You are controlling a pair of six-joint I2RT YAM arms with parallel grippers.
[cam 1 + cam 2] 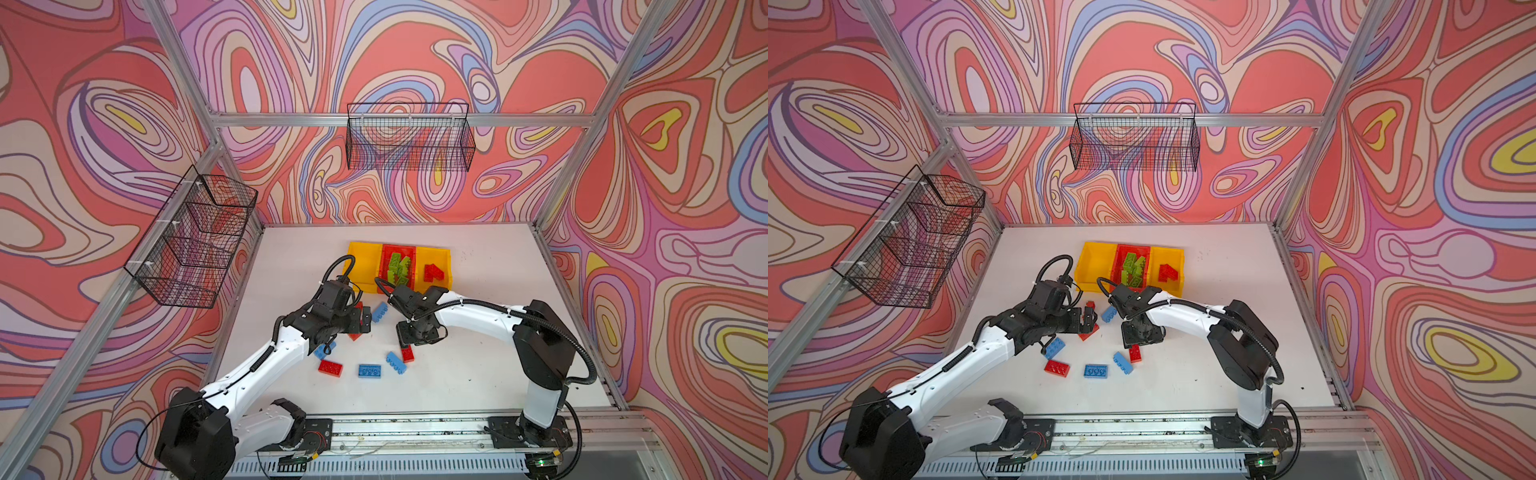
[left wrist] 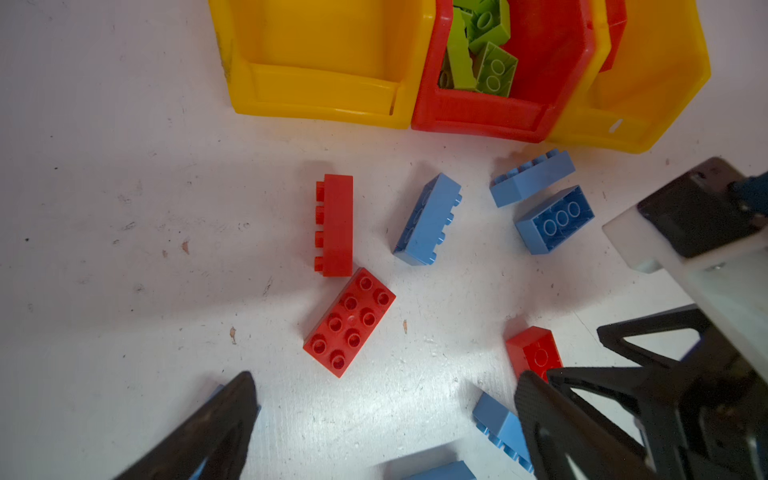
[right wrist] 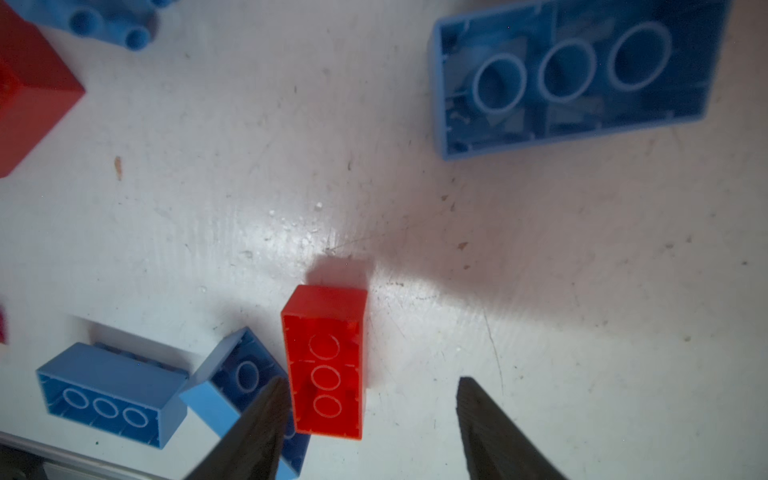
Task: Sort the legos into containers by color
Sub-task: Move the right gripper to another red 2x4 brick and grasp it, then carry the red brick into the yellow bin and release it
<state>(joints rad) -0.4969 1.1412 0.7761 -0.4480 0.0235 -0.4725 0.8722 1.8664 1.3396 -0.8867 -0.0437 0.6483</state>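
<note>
The containers stand at the back of the table. The left yellow bin (image 1: 365, 262) is empty, the red bin (image 1: 399, 247) holds green legos (image 1: 399, 268), and the right yellow bin (image 1: 438, 255) holds red legos (image 1: 434, 272). Red and blue legos lie loose in front. My right gripper (image 3: 370, 380) is open and low over an upside-down red brick (image 3: 326, 361). One finger is next to the brick's side, and the other stands well clear of it. My left gripper (image 2: 386, 374) is wide open with bare table between its fingers, just short of a studs-up red brick (image 2: 349, 322).
Loose blue bricks (image 1: 369, 370) (image 1: 395, 362) and a red brick (image 1: 330, 368) lie toward the front. A blue brick (image 3: 232, 386) touches the right gripper's near finger. Black wire baskets (image 1: 409, 137) (image 1: 195, 237) hang on the walls. A metal rail (image 1: 415, 432) runs along the front edge.
</note>
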